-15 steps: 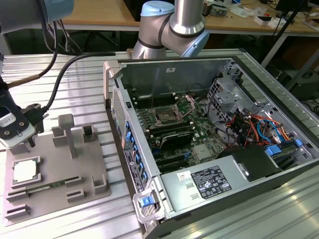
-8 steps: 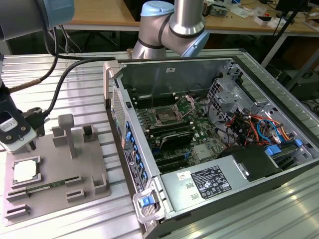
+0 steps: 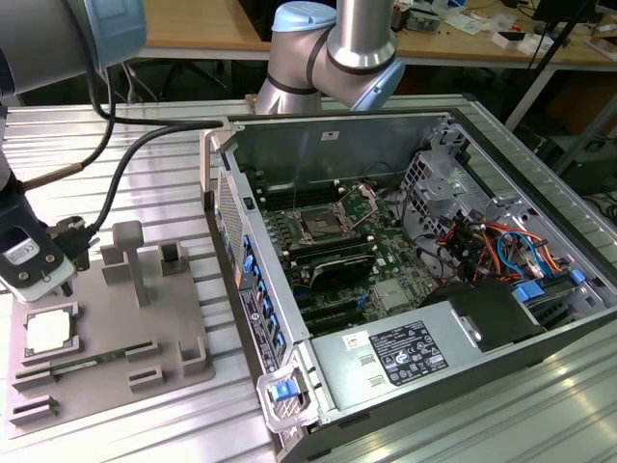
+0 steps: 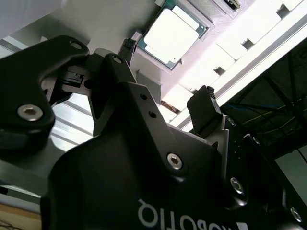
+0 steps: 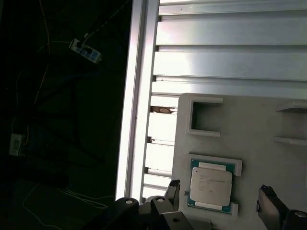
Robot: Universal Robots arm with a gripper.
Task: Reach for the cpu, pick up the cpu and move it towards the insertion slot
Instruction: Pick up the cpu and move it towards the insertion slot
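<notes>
- Silvery cpu point(image 5: 211, 184) lies flat in a recess of the grey tray point(image 5: 249, 124).
- Black fingers point(image 5: 269, 205), partly cut off at the frame's edge, hang spread above it.
- Well apart, the insertion slot point(image 3: 321, 228) sits inside the open case point(image 3: 328, 125).

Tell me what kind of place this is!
Probably a robotics lab or workshop. A robot arm stands at a slatted metal table, an open computer case lies on it with its circuit board showing, and the cpu sits in a grey tray beside it. Cluttered wooden benches stand behind.
</notes>
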